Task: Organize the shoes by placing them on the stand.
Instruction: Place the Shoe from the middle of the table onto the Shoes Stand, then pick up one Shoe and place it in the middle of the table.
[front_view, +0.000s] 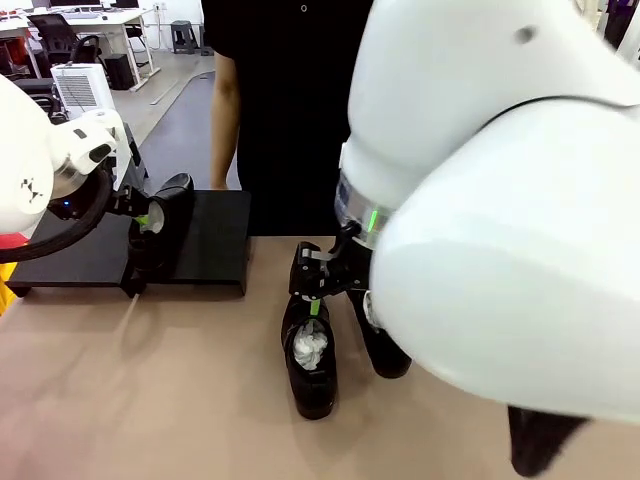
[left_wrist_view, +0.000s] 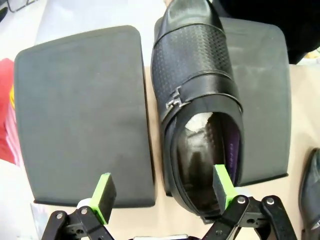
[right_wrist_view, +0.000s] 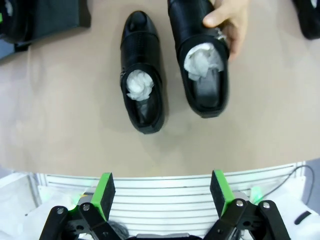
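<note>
- hovering over the near part of the surface (front_view: 150, 400), the right pincer (right_wrist_view: 160, 187) is spread wide and grips nothing.
- below it, two black dress shoes lie side by side on the surface, toes pointing away, white paper stuffed inside.
- the loose shoe (right_wrist_view: 141, 100) lies untouched, while the person's hand (right_wrist_view: 230, 22) rests on the steadied shoe (right_wrist_view: 200, 75) beside it.
- farther off, the buckled shoe (left_wrist_view: 192, 100) sits on the stand (left_wrist_view: 80, 115), its heel within the near edge.
- the left pincer (left_wrist_view: 164, 185) is released, with one pad above that heel opening and the other over the stand's bare panel.
- judged from this, one shoe is placed. next, the left arm should lift clear and the right pincer should drop to straddle the loose shoe's heel, keeping off the hand.
</note>
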